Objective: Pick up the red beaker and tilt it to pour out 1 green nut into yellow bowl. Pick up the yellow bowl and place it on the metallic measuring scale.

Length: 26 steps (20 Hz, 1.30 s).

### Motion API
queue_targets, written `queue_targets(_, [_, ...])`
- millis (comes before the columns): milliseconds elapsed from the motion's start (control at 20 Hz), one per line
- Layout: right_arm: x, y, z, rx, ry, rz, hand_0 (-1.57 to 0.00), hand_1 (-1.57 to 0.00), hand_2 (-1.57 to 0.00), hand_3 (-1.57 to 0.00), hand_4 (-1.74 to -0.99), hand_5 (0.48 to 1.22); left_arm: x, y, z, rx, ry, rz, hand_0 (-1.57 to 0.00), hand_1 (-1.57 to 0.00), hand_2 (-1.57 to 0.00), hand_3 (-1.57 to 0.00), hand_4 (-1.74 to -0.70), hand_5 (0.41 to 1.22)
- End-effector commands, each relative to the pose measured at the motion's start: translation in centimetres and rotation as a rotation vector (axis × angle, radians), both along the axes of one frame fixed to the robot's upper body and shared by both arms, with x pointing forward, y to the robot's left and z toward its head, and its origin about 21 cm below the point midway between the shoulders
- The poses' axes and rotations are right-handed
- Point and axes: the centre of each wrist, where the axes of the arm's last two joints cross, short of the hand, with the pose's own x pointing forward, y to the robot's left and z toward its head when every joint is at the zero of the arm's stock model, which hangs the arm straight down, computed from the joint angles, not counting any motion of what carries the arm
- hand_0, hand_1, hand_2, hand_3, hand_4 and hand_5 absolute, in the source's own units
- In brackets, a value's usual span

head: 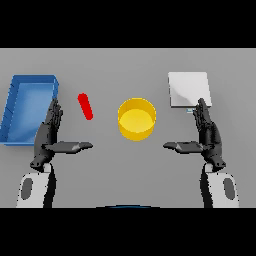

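The red beaker [85, 106] appears as a narrow red shape on the table, left of centre and slanted. The yellow bowl [136, 118] stands in the middle, with nothing visible inside it. The metallic measuring scale [188, 89] is a pale square plate at the back right. My left hand [48, 134] hovers open at the left, fingers straight and thumb pointing inward, a little below and left of the beaker. On the other side my right hand [208, 133] is open too, just below the scale's front edge. Neither hand touches anything.
A blue tray [16, 107] with raised walls sits at the far left, right beside my left hand.
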Motion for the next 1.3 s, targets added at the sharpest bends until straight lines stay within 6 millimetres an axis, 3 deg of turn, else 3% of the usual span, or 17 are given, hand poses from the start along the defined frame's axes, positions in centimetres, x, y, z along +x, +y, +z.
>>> queue_targets(0, [0.0, 0.0, 0.0, 0.000, 0.000, -0.001, 0.00, 0.00, 0.00, 0.00, -1.245, 0.681, 0.0, -0.1, 0.0, -0.001, 0.000, 0.000, 0.00, 0.00, 0.00, 0.00, -1.20, 0.652])
queue_targets(250, [0.2, 0.2, -0.1, -0.004, 0.002, 0.001, 0.00, 0.00, 0.00, 0.00, -1.245, 0.681, -0.2, -0.5, 0.0, -0.002, -0.008, -0.002, 0.00, 0.00, 0.00, 0.00, -1.20, 0.652])
queue_targets(400, [-1.9, 0.2, 0.7, -0.272, -0.136, 0.046, 0.00, 0.00, 0.00, 0.00, -1.239, 0.679, -2.0, -0.7, 1.0, 0.148, -0.035, -0.065, 0.00, 0.00, 0.00, 0.00, -1.21, 0.650])
queue_targets(500, [-2.9, 0.3, 0.8, -0.325, -0.143, 0.048, 0.00, 0.00, 0.00, 0.00, -1.235, 0.678, -2.2, -1.1, 1.7, 0.167, -0.023, -0.079, 0.00, 0.00, 0.00, 0.00, -1.22, 0.658])
queue_targets(700, [-2.5, 0.5, 1.4, -0.309, -0.144, 0.053, 0.00, 0.00, 0.00, 0.00, -1.250, 0.681, -2.2, -1.3, 1.6, 0.193, 0.000, -0.096, 0.00, 0.00, 0.00, 0.00, -1.24, 0.668])
queue_targets(1000, [-3.0, 0.3, 1.4, -0.250, -0.154, 0.074, 0.00, 0.00, 0.00, 0.00, -1.296, 0.677, 1.2, -2.3, 0.6, 0.184, 0.036, -0.141, 0.00, 0.00, 0.00, 0.00, -1.37, 0.732])
queue_targets(1250, [-3.0, 0.2, 1.4, -0.238, -0.148, 0.069, 0.00, 0.00, 0.00, 0.00, -1.329, 0.685, 3.9, -2.4, -0.3, 0.214, 0.066, -0.121, 0.00, 0.00, 0.00, 0.00, -1.37, 0.733])
